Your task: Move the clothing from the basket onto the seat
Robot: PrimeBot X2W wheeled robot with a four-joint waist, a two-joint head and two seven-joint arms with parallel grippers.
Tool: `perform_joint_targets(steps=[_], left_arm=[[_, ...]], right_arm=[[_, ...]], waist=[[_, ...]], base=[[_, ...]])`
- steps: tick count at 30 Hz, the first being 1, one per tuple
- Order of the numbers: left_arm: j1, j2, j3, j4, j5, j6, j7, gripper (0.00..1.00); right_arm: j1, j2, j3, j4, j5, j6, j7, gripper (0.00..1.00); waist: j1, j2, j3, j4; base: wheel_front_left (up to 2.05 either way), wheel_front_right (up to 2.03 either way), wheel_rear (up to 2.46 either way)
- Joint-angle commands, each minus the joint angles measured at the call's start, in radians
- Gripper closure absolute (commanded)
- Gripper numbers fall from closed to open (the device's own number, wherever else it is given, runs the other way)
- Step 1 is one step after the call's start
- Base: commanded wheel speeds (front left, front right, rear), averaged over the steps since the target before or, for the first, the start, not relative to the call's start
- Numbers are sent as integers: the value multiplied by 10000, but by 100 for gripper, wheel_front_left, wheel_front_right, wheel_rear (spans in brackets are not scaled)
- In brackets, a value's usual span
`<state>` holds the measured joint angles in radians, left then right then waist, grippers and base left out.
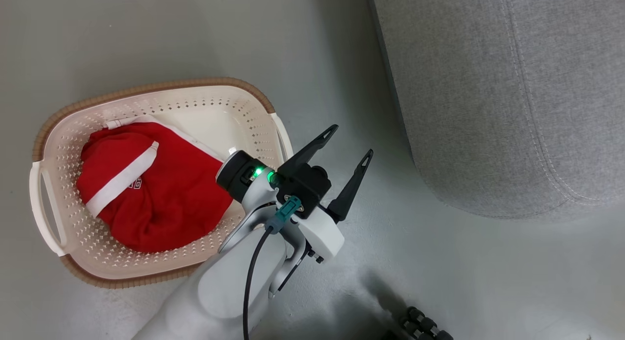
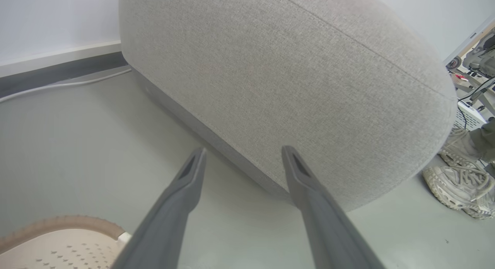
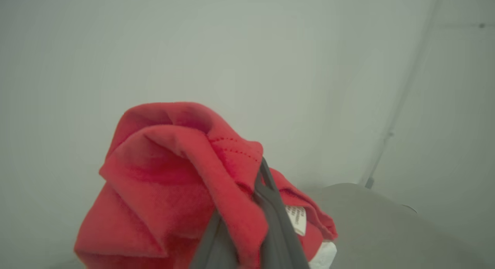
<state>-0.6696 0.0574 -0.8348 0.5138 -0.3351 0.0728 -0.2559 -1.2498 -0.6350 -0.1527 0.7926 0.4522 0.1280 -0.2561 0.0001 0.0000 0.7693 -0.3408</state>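
A red garment of the clothing (image 1: 161, 198), with a white stripe and white lettering, lies bunched in the cream basket (image 1: 146, 88) on the floor. My left gripper (image 1: 351, 140) hangs open and empty just right of the basket, between it and the grey seat (image 1: 512, 86). In the left wrist view the open left gripper (image 2: 243, 151) points at the seat's rounded side (image 2: 290, 68), and the basket rim (image 2: 58, 222) shows at the lower left. My right gripper (image 3: 263, 166) is shut on another red piece of clothing (image 3: 174, 176) with a white tag, held up against a pale wall.
A person's pale sneakers (image 2: 456, 184) stand on the floor past the seat's end. A white cable (image 2: 65, 85) runs along the dark skirting. Grey floor lies between basket and seat. A dark thing shows at the bottom.
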Motion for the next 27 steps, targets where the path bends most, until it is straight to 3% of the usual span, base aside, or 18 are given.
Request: perform_joint_targets(steps=[1, 9, 17, 19, 20, 27], left_arm=[[-111, -72, 76, -275, -16, 99, -59, 0], [-99, -72, 54, -306, -175, 185, -59, 0], [146, -72, 121, -524, -297, 219, -59, 0], [269, -72, 137, -582, -364, 201, -59, 0], [328, -72, 144, -607, -394, 188, -59, 0], [695, -72, 334, -852, -513, 162, -59, 0]], right_arm=[[592, -237, -67, -6, 200, 27, -57, 100], [2085, 360, 848, 525, 1080, 27, -57, 100], [3269, 500, 1636, 695, 1620, 27, -57, 100], [3569, 576, 1862, 821, 1817, 27, -57, 50], [3700, 595, 1953, 841, 1907, 27, -57, 0], [4555, 620, 2702, 632, 2290, 27, -57, 0]], waist=[[0, 0, 44, 62], [0, 0, -211, 244], [0, 0, -796, 318], [0, 0, -991, 343], [0, 0, -1093, 356], [0, 0, -1812, 563]], base=[[0, 0, 0], [0, 0, 0], [0, 0, 0], [0, 0, 0], [0, 0, 0], [0, 0, 0]])
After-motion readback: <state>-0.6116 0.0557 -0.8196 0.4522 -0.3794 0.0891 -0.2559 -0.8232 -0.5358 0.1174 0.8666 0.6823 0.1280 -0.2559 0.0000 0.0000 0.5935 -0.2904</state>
